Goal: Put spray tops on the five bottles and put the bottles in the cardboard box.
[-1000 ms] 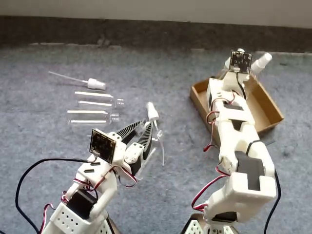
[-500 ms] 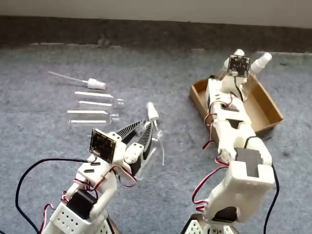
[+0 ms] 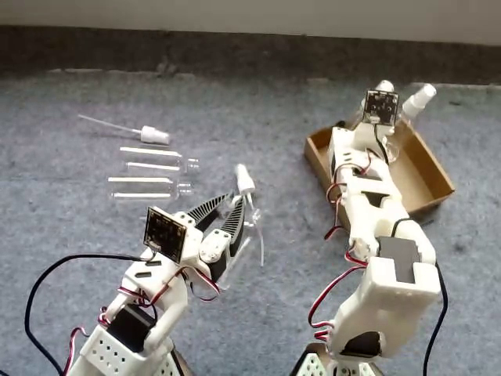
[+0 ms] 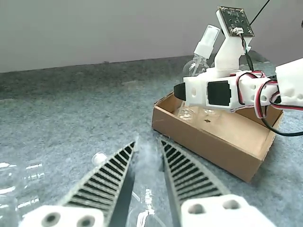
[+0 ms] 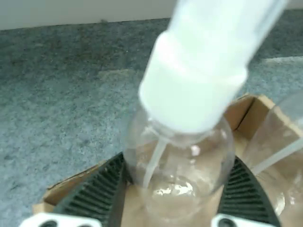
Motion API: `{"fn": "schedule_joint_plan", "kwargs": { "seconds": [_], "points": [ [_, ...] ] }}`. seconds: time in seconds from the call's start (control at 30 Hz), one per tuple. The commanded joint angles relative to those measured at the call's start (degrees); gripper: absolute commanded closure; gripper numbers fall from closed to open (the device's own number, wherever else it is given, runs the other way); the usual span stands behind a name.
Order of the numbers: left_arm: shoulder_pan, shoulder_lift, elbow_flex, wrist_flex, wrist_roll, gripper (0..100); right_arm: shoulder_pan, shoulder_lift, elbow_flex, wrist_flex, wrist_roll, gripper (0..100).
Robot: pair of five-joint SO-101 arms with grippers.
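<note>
Change overhead is small: my right claw (image 3: 396,117) has drawn back slightly over the cardboard box (image 3: 434,184), releasing the capped bottle (image 3: 416,100); my left claw (image 3: 237,201) stays raised over the tabletop (image 3: 297,102). Left wrist: fingers nearly together above a clear bottle (image 4: 146,208). Right wrist: capped bottle being released in the cardboard box.

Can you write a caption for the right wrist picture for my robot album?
The right claw releases a clear bottle with a white spray top at the cardboard box.
</note>
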Motion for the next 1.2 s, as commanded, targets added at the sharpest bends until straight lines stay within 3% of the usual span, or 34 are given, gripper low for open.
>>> {"fn": "schedule_joint_plan", "kwargs": {
  "seconds": [0.0,0.47,0.7,1.17],
  "points": [
    [-0.4,-0.7,0.8,-1.3,-0.4,97,0.3,-0.9,0.1,-0.4,0.0,74.9],
    [-0.4,-0.7,0.8,-1.2,-0.4,97,0.3,-1.3,0.0,-0.4,0.0,74.8],
    [-0.4,-0.7,0.8,-1.2,-0.4,97,-0.7,-9.1,0.4,-0.1,0.0,74.8],
    [-0.4,-0.7,0.8,-1.1,-0.4,97,-0.6,-18.5,-7.7,19.6,0.1,74.8]
  ]
}}
